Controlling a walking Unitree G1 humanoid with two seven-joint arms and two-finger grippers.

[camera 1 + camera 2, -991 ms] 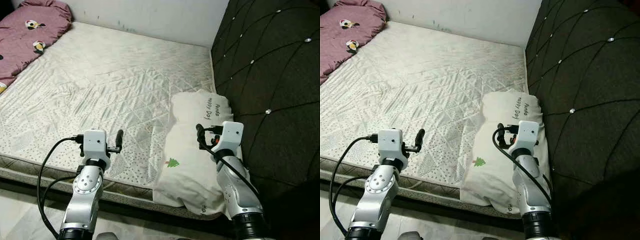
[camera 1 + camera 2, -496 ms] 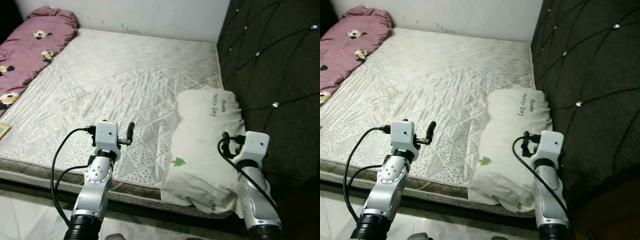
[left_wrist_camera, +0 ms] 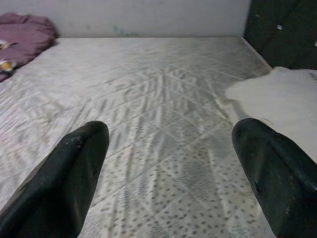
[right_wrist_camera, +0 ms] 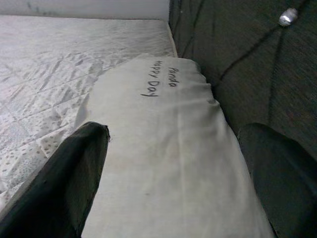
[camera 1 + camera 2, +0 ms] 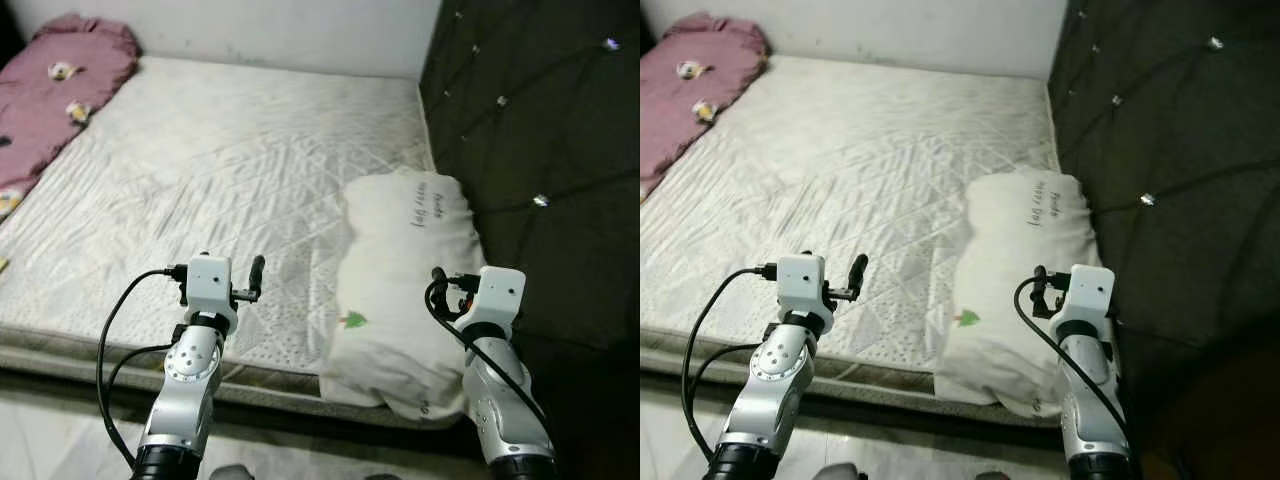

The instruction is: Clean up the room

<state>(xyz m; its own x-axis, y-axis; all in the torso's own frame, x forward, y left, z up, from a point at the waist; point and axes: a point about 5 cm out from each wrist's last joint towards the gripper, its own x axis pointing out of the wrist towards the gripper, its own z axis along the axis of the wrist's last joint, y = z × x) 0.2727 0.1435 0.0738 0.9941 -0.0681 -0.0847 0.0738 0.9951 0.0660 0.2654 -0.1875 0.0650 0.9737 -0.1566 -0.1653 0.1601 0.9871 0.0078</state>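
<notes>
Right wrist view: right gripper point(image 4: 173, 163), fingers wide and empty, faced the pillow point(image 4: 163, 144), seemingly to grasp it.
Left gripper point(image 3: 168, 163), likewise wide, hovered over the mattress point(image 5: 230, 160), pillow at its two o'clock.

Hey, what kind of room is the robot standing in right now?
Most likely a bedroom: a bare quilted white mattress fills the view, a white pillow printed with a small green tree lies along a dark tufted headboard, and a maroon patterned blanket sits at the far corner.

Bare quilted mattress point(image 5: 230, 170); white pillow point(image 5: 405, 270) by headboard, pink blanket point(image 5: 55, 85) far corner
</notes>
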